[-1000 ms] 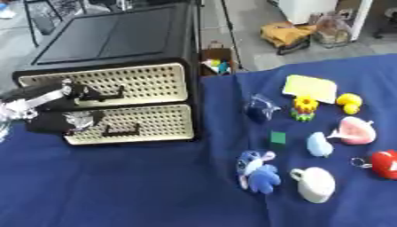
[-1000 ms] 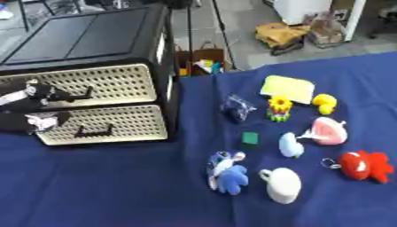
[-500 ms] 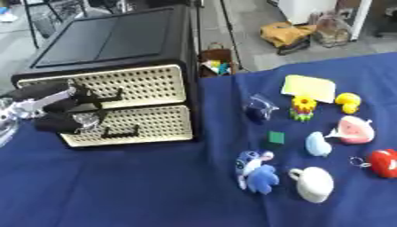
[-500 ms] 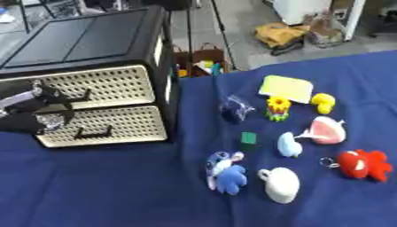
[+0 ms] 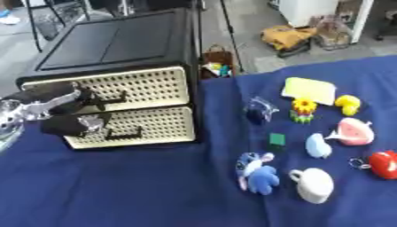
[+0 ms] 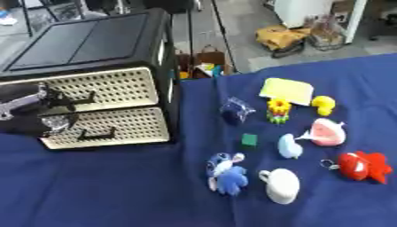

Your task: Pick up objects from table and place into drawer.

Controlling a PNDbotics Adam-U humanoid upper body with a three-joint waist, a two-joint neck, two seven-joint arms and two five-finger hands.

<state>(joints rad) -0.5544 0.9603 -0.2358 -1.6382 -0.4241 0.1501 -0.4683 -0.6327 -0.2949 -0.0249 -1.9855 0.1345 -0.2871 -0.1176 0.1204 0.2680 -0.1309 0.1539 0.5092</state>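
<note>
A black cabinet (image 5: 116, 42) stands at the left with two cream perforated drawers, the upper (image 5: 151, 86) and the lower (image 5: 151, 126), both looking closed. My left hand (image 5: 54, 108) hovers in front of them, its tip at the upper drawer's black handle (image 5: 112, 97). On the blue cloth to the right lie a yellow pad (image 5: 309, 88), a yellow duck (image 5: 348, 104), a flower toy (image 5: 303, 109), a dark blue piece (image 5: 260, 109), a green cube (image 5: 277, 139), a light blue piece (image 5: 317, 145), a pink toy (image 5: 353, 131), a red plush (image 5: 384, 164), a white mug (image 5: 314, 185) and a blue plush (image 5: 256, 172).
The blue cloth (image 5: 139, 190) covers the table in front of the cabinet. Beyond the table's far edge the floor holds bags (image 5: 291, 35) and a small basket (image 5: 217, 66).
My left hand has turned a little, staying by the upper drawer's handle. The toys have stayed in place.
</note>
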